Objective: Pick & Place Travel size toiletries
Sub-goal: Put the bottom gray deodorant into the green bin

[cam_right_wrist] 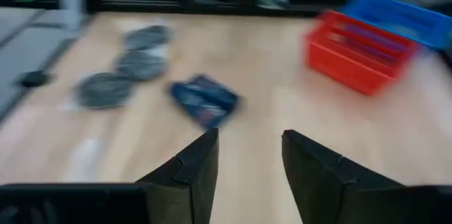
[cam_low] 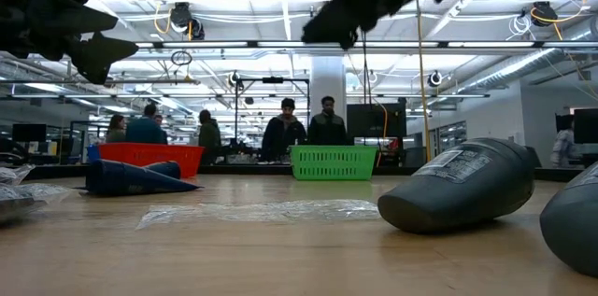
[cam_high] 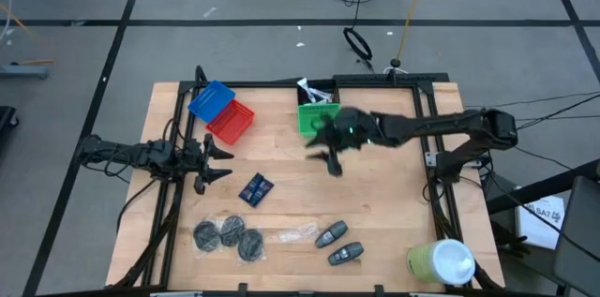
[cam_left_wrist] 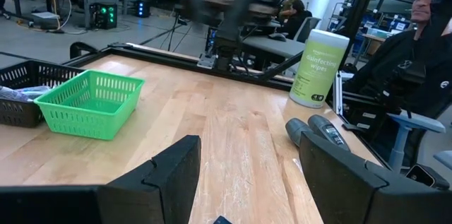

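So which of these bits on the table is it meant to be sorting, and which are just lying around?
Part of the job:
- dark blue packets
- three grey round discs
- two dark grey oval pieces
- green basket
- red basket
- blue basket

Just lying about:
- wipes canister
- clear wrapper scrap

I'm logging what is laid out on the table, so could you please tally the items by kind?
Discs: 3
Oval pieces: 2
Blue packets: 2
Tubes, in the black basket: number cannot be told
Baskets: 4 (blue, red, green, black)
Wipes canister: 1
Wrapper scrap: 1
Total: 13, leaving out the tubes
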You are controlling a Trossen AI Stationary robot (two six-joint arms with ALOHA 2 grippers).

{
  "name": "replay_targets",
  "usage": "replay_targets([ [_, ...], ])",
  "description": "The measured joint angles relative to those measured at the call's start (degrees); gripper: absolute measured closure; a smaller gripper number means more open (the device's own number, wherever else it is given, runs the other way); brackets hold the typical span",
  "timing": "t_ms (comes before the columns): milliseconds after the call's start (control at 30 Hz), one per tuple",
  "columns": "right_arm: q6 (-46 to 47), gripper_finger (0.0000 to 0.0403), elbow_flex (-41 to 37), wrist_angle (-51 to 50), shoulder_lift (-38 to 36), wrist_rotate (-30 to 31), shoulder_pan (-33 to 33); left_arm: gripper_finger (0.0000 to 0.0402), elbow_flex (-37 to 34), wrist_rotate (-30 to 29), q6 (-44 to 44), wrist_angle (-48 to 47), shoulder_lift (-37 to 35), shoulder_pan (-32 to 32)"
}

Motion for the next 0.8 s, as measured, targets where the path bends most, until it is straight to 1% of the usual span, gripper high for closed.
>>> replay_targets([
  [133, 0.0, 0.0259, 0.0, -2.4, -1.3, 0.0, 8.1, 0.0165, 0.0, 0.0, 0.0, 0.0, 0.0, 0.0],
  [333, 3.4, 0.026, 0.0, -1.1, -1.7, 0.1, 19.4, 0.0165, 0.0, 0.0, 0.0, 0.0, 0.0, 0.0],
  [533, 8.8, 0.0262, 0.0, -1.2, -1.7, 0.2, 28.8, 0.0165, 0.0, 0.0, 0.0, 0.0, 0.0, 0.0],
  [633, 9.7, 0.0267, 0.0, -1.1, -1.7, 0.5, 32.6, 0.0165, 0.0, 0.0, 0.0, 0.0, 0.0, 0.0],
  [700, 10.2, 0.027, 0.0, -1.1, -1.7, 2.6, 35.0, 0.0165, 0.0, 0.0, 0.0, 0.0, 0.0, 0.0],
  [800, 10.6, 0.0274, 0.0, -1.1, -1.7, 7.7, 38.0, 0.0165, 0.0, 0.0, 0.0, 0.0, 0.0, 0.0],
])
